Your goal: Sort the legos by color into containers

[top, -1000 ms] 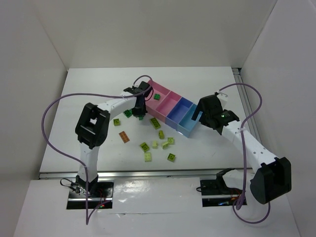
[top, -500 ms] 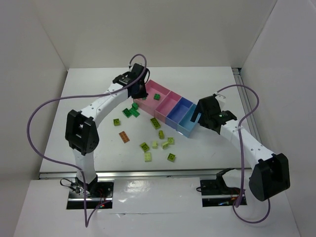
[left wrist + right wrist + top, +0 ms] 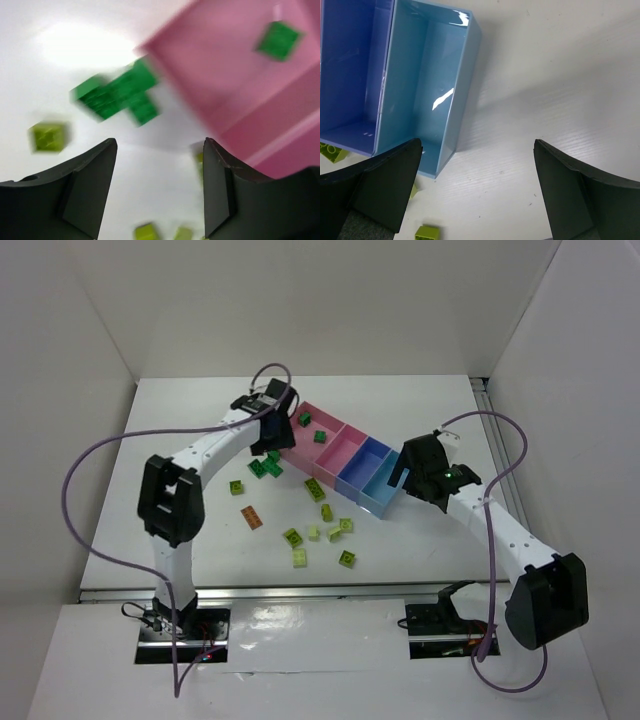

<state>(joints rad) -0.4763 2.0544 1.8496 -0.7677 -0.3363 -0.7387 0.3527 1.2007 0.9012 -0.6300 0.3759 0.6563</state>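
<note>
two studded green bricks [image 3: 318,436] sit in a glossy pink bin [image 3: 307,450] while left gripper [image 3: 160,145] and right gripper [image 3: 477,145] gape, empty.

Overhead camera looks down on the whole table [image 3: 430,400]; both wrist cameras hover close over its containers [image 3: 338,452].

Found no readable text, label, brand, number or sign in any view.
</note>
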